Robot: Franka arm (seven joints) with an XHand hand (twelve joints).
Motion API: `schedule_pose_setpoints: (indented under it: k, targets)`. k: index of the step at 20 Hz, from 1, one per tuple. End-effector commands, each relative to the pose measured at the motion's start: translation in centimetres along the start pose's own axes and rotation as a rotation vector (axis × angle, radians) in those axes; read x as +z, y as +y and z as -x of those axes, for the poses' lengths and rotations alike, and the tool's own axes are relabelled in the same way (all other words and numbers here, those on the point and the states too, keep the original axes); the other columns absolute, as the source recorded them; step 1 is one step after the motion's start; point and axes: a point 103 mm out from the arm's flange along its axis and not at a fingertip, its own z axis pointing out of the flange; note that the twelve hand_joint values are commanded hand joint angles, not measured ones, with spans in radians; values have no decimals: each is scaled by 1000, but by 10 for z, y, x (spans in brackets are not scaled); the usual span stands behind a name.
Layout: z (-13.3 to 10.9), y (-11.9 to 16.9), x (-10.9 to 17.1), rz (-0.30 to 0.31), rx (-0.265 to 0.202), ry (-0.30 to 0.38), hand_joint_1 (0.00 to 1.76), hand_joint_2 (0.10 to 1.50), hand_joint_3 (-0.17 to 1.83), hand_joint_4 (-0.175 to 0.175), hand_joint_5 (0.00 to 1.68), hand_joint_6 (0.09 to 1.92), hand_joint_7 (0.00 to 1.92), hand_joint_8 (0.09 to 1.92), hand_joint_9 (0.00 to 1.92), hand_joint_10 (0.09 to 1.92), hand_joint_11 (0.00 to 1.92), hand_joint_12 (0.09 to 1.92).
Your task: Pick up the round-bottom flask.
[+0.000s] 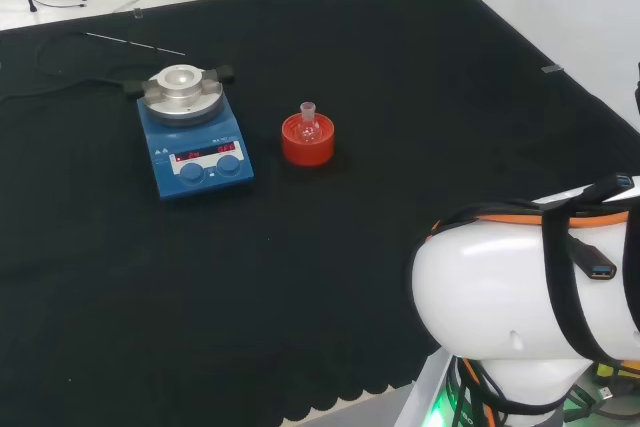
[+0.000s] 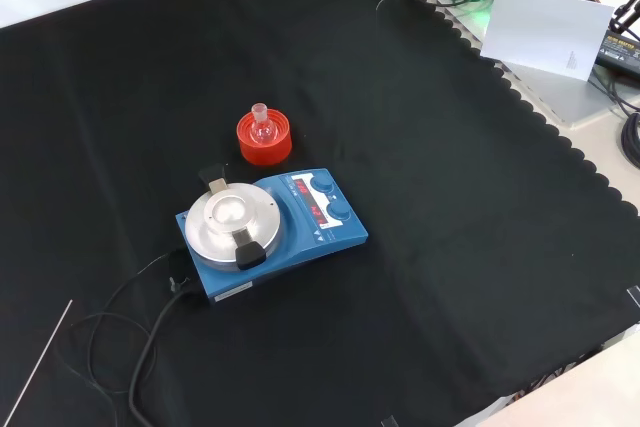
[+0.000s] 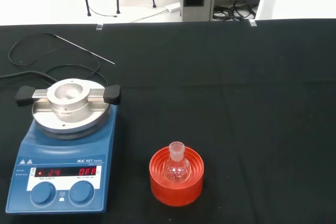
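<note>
A small clear round-bottom flask [image 1: 308, 124] stands upright in a red ribbed ring stand [image 1: 307, 143] near the middle of the black cloth. The front view has the same flask [image 2: 263, 125] on its red stand [image 2: 265, 140], just beyond the stirrer. From the wrist view the flask [image 3: 176, 166] and its stand [image 3: 176, 178] lie some way off, with nothing touching them. The flask looks empty.
A blue magnetic stirrer [image 1: 193, 133] with a round metal top stands left of the flask in the head view; its black cable [image 2: 140, 327] and a thin metal rod [image 1: 135, 44] lie on the cloth. The arm's white link [image 1: 520, 287] fills the head view's lower right.
</note>
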Motion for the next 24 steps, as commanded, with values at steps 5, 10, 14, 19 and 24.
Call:
schedule_pose_setpoints:
  k: [5,10,14,19,24]
  targets:
    - [1,0,1,7,1,-2,71,1270,342,7,284,133,165,492,241,581,0,980]
    - [10,6,10,-16,21,19,89,1276,300,10,310,99,172,480,245,575,0,982]
    - [10,12,21,-30,38,42,181,1221,265,13,311,87,174,474,243,575,0,981]
    - [27,22,50,-30,66,167,407,1109,225,14,299,87,184,475,259,584,0,997]
    - [38,59,91,-7,56,329,736,806,516,20,333,87,217,491,318,599,0,1090]
